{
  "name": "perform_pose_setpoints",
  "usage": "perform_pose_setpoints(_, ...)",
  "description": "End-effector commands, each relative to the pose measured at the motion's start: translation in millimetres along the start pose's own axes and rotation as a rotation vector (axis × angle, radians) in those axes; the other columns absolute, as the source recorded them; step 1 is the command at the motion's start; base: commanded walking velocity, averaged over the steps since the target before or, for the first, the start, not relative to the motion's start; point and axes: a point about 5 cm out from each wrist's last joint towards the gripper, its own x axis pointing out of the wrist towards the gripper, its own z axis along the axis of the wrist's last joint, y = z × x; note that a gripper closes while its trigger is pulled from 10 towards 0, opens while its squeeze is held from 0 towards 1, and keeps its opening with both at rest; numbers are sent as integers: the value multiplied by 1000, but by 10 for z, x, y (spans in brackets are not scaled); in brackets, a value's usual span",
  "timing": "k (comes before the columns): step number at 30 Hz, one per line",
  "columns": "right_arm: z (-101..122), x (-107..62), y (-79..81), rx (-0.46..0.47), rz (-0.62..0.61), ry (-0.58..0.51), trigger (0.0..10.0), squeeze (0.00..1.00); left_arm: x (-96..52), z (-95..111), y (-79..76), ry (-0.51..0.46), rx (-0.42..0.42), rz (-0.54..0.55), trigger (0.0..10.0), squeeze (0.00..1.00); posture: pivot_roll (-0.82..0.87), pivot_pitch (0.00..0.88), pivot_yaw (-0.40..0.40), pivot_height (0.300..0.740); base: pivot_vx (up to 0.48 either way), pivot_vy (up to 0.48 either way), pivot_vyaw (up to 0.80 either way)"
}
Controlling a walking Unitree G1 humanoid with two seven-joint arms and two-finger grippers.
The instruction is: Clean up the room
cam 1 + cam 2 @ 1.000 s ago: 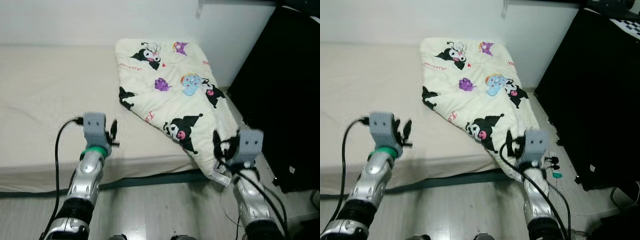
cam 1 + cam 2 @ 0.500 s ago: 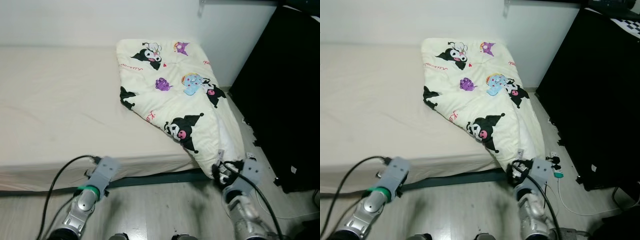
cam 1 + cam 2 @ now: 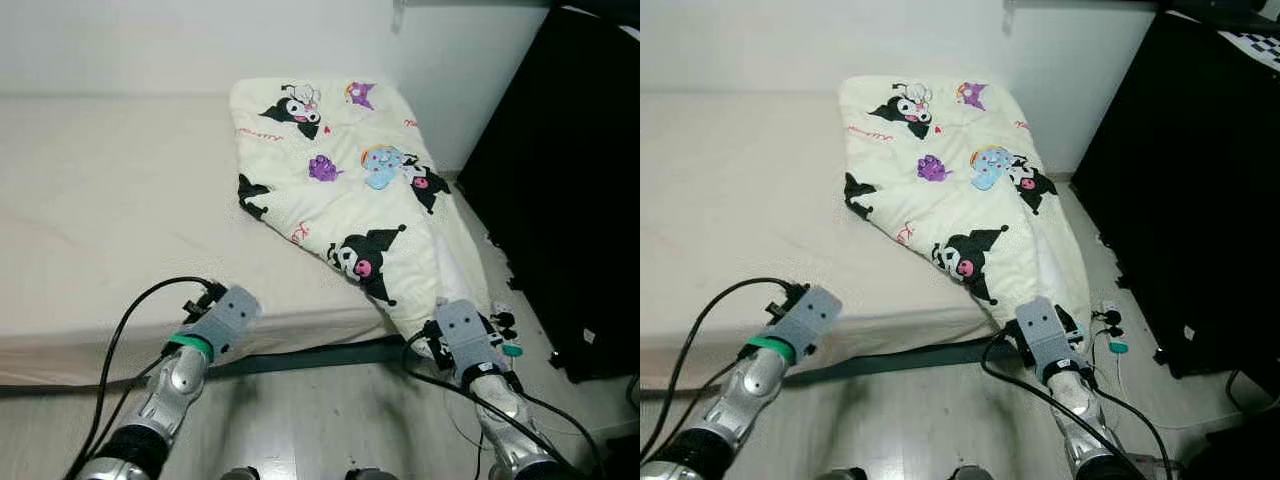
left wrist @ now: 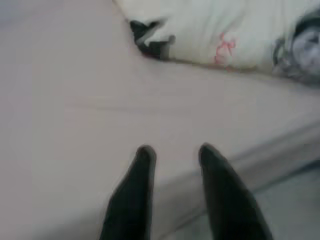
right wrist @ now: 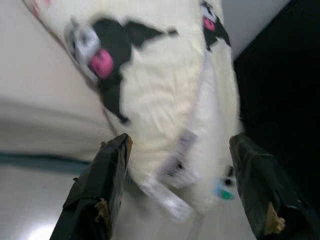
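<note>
Cream cartoon-print quilt (image 3: 345,190) lies on the beige bed (image 3: 100,200), one corner drooping floorward.
Right gripper (image 5: 175,195) gapes around that blurry corner; left gripper (image 4: 172,160) open. Thin hold probably slips.

A white wall (image 3: 200,40) runs behind the scene, and a tall black cabinet (image 3: 560,190) stands at the right, reaching down to the pale wood-look floor (image 3: 320,420). On the floor between the cabinet and the bed's foot lies a small tangle of white cable with black plugs and a teal piece (image 3: 1110,335). A dark strip (image 3: 300,357) runs along the floor under the bed's edge.
</note>
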Motion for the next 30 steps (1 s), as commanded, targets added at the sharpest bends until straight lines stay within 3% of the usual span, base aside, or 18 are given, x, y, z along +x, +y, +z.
perform_pose_setpoints(1,-11,-32,-14,67,-16,-14,10000,0,-16,-53,31,56,-207,8,10000,0,2,65,0,740,0,0,0)
perform_pose_setpoints(2,22,-26,4,131,-27,-33,10000,0,1,-25,29,74,-393,14,10000,0,3,68,-1,740,0,0,0)
perform_pose_setpoints(3,22,-26,4,131,-27,-33,10000,0,1,-25,29,74,-393,14,10000,0,3,68,-1,740,0,0,0)
perform_pose_setpoints(5,71,-9,27,237,-48,-55,10000,0,35,71,30,75,-702,2,10000,0,1,69,-2,740,0,0,0)
perform_pose_setpoints(6,100,2,31,273,-56,-67,10000,0,51,127,46,58,-774,-2,10000,0,0,68,-2,740,0,0,0)
perform_pose_setpoints(7,100,2,31,273,-56,-67,10000,0,51,127,46,58,-774,-2,10000,0,0,68,-2,740,0,0,0)
perform_pose_setpoints(8,130,13,28,303,-65,-78,10000,0,65,169,61,39,-753,-2,10000,0,1,67,-2,740,0,0,0)
perform_pose_setpoints(11,159,32,11,363,-84,-81,10000,0,73,241,69,-51,-313,20,10000,0,1,68,-3,740,0,0,0)
perform_pose_setpoints(12,159,32,11,363,-84,-81,10000,0,73,241,69,-51,-313,20,10000,0,1,68,-3,740,0,0,0)
perform_pose_setpoints(13,158,34,11,365,-84,-80,10000,0,68,251,65,-77,-212,18,10000,0,-1,68,-1,740,0,0,0)
perform_pose_setpoints(14,158,34,11,365,-84,-80,10000,0,68,251,65,-77,-212,18,10000,0,-1,68,-1,740,0,0,0)
perform_pose_setpoints(15,156,29,17,363,-81,-80,10000,0,59,247,67,-94,-140,22,10000,0,-1,68,1,740,0,0,0)
perform_pose_setpoints(17,146,1,42,383,-74,-84,10000,0,17,208,97,-87,-95,25,10000,0,1,75,4,740,0,0,0)
perform_pose_setpoints(21,146,-41,109,407,-52,-95,10000,0,-66,123,102,-55,-81,1,10000,0,-5,69,9,740,0,0,0)
perform_pose_setpoints(30,231,-37,175,441,-29,-138,10000,0,-156,-58,42,-7,-101,8,10000,0,0,55,2,740,0,0,0)
